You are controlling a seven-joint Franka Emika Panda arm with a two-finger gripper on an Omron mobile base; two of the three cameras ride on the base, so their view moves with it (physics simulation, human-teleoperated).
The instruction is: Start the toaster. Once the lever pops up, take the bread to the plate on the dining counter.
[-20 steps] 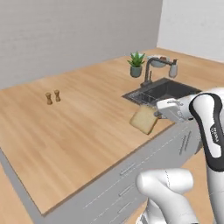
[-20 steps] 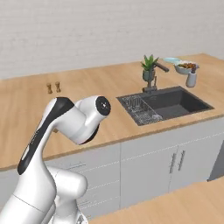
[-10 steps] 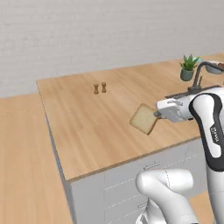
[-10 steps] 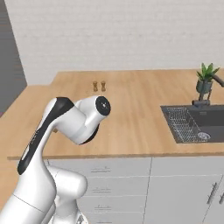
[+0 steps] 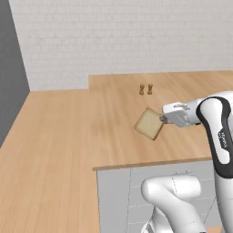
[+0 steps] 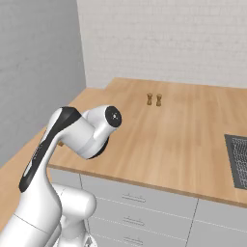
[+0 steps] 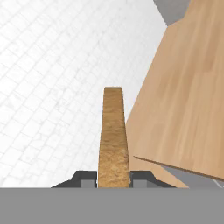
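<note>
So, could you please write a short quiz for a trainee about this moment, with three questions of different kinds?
1. True or false: the gripper holds the bread above the counter.
2. What stands on the counter behind the bread? A) a plate B) two small brown shakers C) a toaster
3. In the hand view, which part of the bread faces the camera?

Key:
1. True: it is clamped at one edge and tilted, clear of the wooden top.
2. B: the shakers stand side by side near the wall.
3. Its brown crust edge, upright between the fingertips.
</note>
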